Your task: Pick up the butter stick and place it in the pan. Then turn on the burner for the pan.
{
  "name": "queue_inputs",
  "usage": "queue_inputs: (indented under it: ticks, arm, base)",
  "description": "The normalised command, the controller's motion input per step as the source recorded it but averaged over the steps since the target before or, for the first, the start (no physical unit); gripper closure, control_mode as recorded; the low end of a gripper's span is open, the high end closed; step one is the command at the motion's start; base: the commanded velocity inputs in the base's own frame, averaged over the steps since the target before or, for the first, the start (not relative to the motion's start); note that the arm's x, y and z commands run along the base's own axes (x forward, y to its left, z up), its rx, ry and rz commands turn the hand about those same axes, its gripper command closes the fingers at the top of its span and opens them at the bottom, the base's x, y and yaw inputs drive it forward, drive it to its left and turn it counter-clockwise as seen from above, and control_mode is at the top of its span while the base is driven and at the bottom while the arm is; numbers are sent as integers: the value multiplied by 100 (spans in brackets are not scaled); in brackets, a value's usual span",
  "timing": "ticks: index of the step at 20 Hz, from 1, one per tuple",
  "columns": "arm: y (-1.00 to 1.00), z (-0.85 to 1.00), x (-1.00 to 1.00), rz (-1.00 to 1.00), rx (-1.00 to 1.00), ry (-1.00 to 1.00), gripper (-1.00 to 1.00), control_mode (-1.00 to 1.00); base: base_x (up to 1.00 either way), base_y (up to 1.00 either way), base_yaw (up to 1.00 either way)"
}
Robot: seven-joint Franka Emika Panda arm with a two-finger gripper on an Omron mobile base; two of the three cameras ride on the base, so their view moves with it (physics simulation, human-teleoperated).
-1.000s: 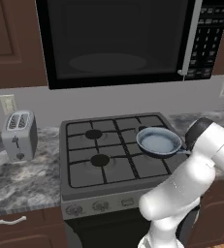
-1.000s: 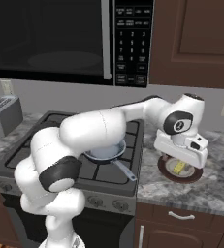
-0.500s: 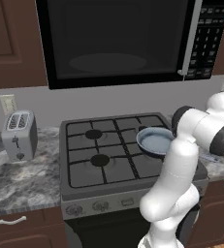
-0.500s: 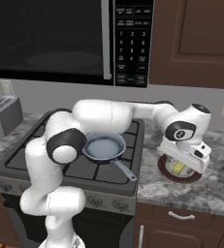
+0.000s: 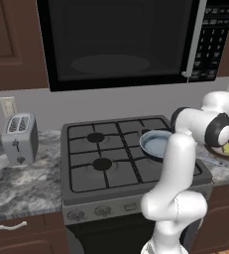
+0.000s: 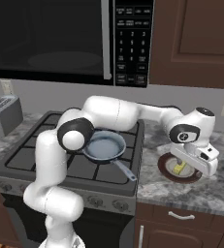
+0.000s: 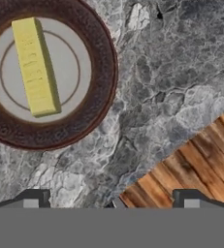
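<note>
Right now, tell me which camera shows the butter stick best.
The hand view: the butter stick lies whole and unblocked on the brown-rimmed plate. In the right base view it is a small yellow sliver partly behind the hand. In the left base view just a speck shows at the edge.

Wall: plain grey, with a pale outlet [image 5: 8,106] at left of the left base view.
Cabinets: dark brown wood [image 6: 196,41] above; drawers with silver handles below.
Counter: grey marbled stone [image 5: 22,186].
Appliances: black microwave [image 5: 121,39] over a gas stove [image 5: 116,154]; silver toaster [image 5: 20,138] at left.
Floor: wood planks [image 7: 196,164].
</note>
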Motion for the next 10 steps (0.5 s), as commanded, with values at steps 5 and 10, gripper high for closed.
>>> queue_inputs:
  ticks: [5, 10]
  arm:
    - [2, -37, 51, -2, -8, 0, -100, -100]
    - [16, -22, 41, 0, -3, 1, -100, -100]
  base:
    - [0, 0, 0]
    - [0, 0, 0]
